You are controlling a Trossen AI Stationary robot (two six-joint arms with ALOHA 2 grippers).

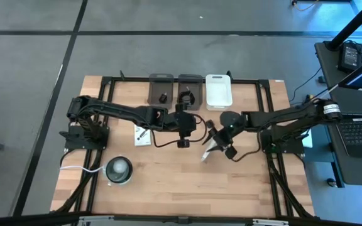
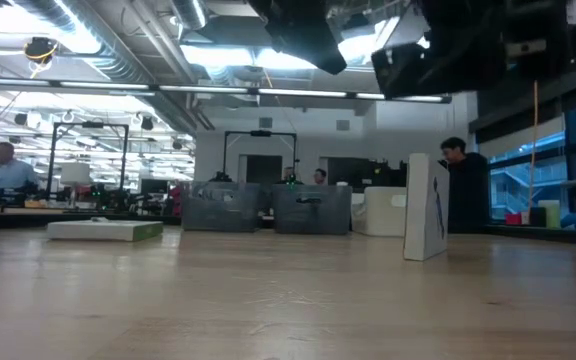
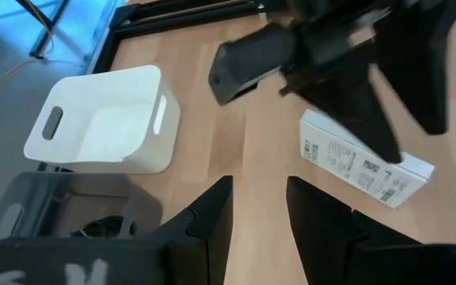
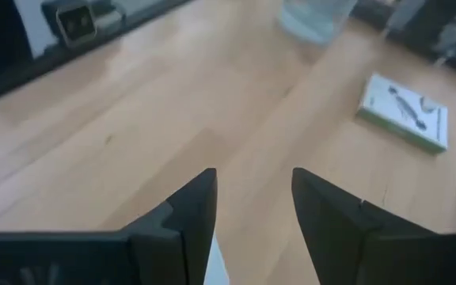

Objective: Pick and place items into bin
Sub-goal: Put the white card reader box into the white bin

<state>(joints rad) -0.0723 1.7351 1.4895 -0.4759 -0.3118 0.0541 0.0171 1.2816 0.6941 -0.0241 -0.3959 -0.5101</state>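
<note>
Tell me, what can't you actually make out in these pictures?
- Whether the right gripper grips the white packet: its arm covers the contact in the high view; only a white sliver shows in its wrist view.
- Contents of the two grey bins: too small from above.
- Print on the second packet: too small.

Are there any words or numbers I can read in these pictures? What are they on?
None can be read.
White packet under the right hand: dark print, too blurred to read.
Second packet lying flat: a dark drawing, no clear letters.
Left gripper: pale marks on its base, unreadable.
</note>
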